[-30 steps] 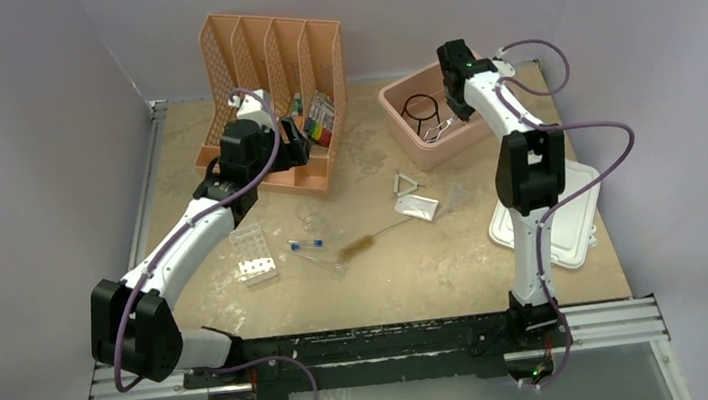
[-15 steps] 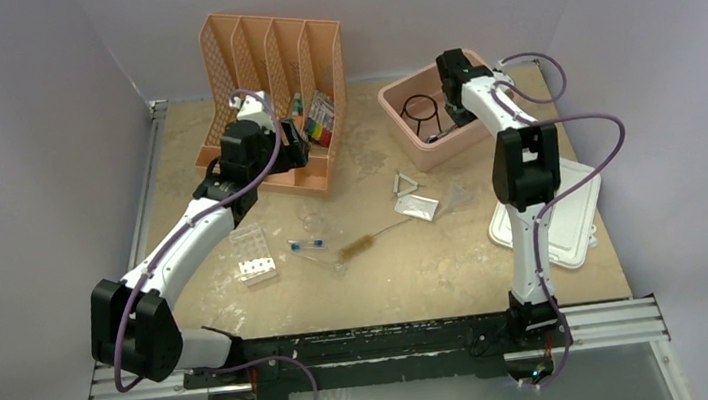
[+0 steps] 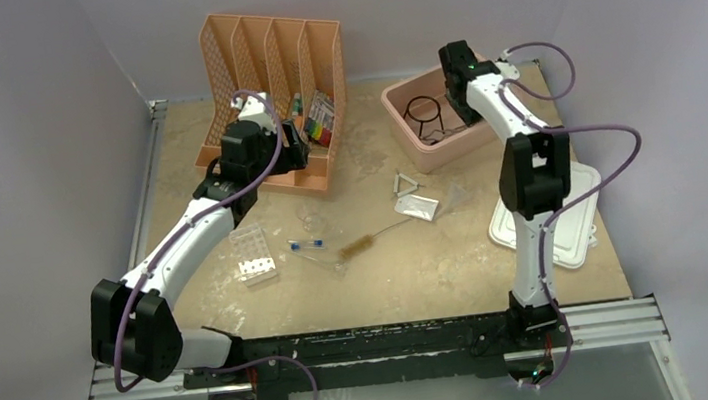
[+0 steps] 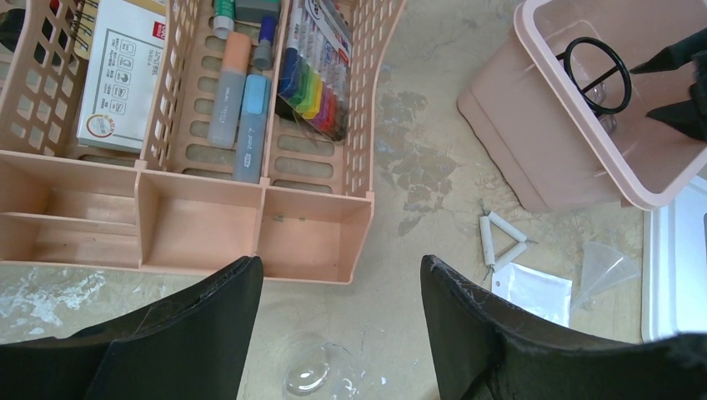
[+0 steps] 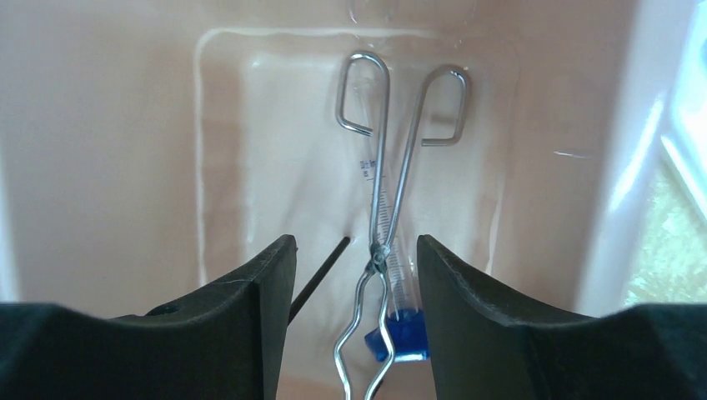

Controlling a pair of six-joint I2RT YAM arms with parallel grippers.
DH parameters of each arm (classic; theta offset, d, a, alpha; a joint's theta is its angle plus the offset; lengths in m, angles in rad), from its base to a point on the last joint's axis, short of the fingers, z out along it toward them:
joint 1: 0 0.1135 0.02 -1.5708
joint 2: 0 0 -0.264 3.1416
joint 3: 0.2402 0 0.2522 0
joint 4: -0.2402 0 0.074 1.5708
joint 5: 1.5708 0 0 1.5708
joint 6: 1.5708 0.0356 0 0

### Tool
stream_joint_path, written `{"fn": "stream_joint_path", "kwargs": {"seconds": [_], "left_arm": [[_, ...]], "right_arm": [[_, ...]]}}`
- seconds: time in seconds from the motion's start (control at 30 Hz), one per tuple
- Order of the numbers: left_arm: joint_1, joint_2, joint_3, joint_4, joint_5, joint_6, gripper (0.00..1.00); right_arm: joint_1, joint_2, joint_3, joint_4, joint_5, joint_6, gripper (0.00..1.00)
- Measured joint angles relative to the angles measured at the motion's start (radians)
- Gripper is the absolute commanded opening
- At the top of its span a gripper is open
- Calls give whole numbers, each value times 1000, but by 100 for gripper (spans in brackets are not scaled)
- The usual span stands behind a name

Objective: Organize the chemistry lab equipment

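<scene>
The right gripper [image 5: 354, 250] has dipped into the tub [image 4: 517, 150] and come back up a little, and the tongs [image 5: 392, 208] that hung from it a second ago now lie flat on the tub floor, across a blue-capped tube [image 5: 400, 340]. Its fingers are spread wide and hold nothing, so that item looks delivered, joining the ring [image 4: 594, 75] already in the tub. The left gripper [image 4: 339, 260] has not moved: it hovers by the front of the organizer [image 4: 200, 225], jaws wide apart and empty. Most of the work appears to remain. The rack [image 3: 253, 255], two tubes [image 3: 308, 246], the brush [image 3: 356, 250], the triangle [image 4: 498, 242] and the funnel [image 4: 604, 267] lie loose on the table between the arms, with a small bag [image 4: 534, 292] just beside the triangle and a clear dish [image 4: 304, 379] under the left gripper. Nothing blocks these, though the right arm must likely clear the tub wall first, and the lid [image 3: 558, 217] lies close beside its base.
</scene>
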Motion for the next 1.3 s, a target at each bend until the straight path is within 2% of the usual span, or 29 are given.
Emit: {"fn": "stream_joint_path", "kwargs": {"seconds": [0.17,0.3,0.4,0.67,0.9,1.1,1.3], "left_arm": [[0,0,0,-1,0,2,69],[0,0,1,-2,0,2,69],[0,0,6,-4,0,2,69],[0,2,30,-7,0,0,68],[0,35,67,-6,-1,-3,68],[0,60,78,-1,-5,-25,68],[0,69,89,-3,-8,-34,68]], "right_arm": [[0,-128,-36,56,-3,-102,61],[0,-235,-60,117,-48,-244,69],[0,-316,-116,154,-86,-344,70],[0,-617,-459,204,-257,-526,78],[0,-792,-753,248,-374,-537,71],[31,-780,-919,294,-450,-482,71],[106,-753,-991,352,-446,-356,63]]}}
